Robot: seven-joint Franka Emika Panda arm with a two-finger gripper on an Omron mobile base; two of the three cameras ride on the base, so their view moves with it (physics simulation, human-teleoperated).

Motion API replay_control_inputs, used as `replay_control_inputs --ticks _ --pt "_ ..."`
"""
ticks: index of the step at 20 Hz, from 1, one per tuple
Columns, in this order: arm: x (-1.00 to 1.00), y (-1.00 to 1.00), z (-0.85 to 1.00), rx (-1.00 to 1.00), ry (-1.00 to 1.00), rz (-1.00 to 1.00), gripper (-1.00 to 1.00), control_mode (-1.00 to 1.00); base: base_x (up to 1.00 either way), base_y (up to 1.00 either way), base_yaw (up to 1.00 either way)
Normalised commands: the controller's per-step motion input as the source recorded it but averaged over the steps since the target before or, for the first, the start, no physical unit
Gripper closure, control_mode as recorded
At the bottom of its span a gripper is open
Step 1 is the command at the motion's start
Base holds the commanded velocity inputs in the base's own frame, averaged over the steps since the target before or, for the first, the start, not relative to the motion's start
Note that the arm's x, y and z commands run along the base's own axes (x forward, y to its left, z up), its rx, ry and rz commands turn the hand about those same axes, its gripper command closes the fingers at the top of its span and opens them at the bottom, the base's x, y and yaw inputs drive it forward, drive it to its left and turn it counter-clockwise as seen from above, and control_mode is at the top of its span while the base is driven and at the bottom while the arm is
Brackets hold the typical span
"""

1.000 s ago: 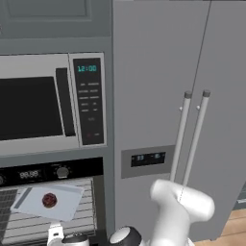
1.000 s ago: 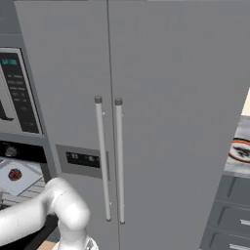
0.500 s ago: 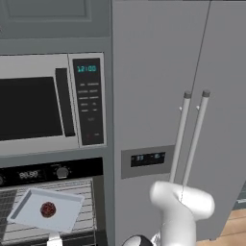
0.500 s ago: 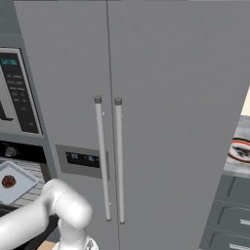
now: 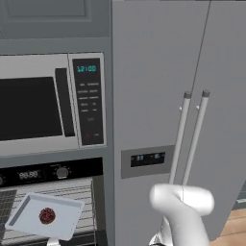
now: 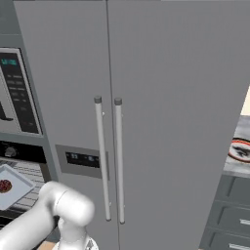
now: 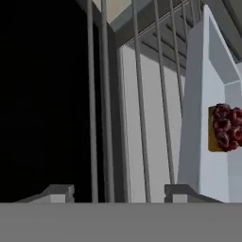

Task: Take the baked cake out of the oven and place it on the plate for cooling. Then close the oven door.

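The baked cake (image 5: 46, 216), a small dark reddish lump, lies on a pale grey-blue tray (image 5: 24, 222) that juts out of the oven (image 5: 53, 173) over its wire rack (image 5: 79, 192). In the right base view the cake (image 6: 5, 185) sits at the far left, and the plate (image 6: 241, 149) rests on a counter at the far right. The hand view looks along the rack wires, with the cake (image 7: 227, 127) to the right on the tray (image 7: 203, 118). My gripper (image 7: 118, 194) is open beside the tray, with only rack wires ahead of it. The oven door is lowered open under the rack.
A microwave (image 5: 36, 108) sits above the oven. The tall grey fridge (image 5: 178, 96) with two bar handles (image 6: 108, 161) fills the middle. Grey drawers (image 6: 233, 215) stand under the plate's counter. My white arm (image 5: 185, 211) rises in front of the fridge.
The tray with the cake has come a little lower in the left base view. The fingers seen under it one second ago are still in that view, and the arm's lower joint has shifted right.
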Motion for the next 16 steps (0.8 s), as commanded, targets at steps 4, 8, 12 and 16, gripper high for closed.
replay_control_inputs --ticks 4,8,12,16 --pt "-0.52 0.0 0.52 0.0 0.02 -0.09 -1.0 -1.0 0.0 0.0 0.0" --pt "-0.11 -0.02 0.68 0.02 0.02 -0.15 -1.0 -1.0 0.0 0.0 0.0" --pt "0.0 -0.26 0.46 0.06 0.07 -0.25 -1.0 -1.0 0.0 0.0 0.0" --pt "0.0 -0.4 0.16 0.15 0.09 -0.34 -1.0 -1.0 0.0 0.0 0.0"
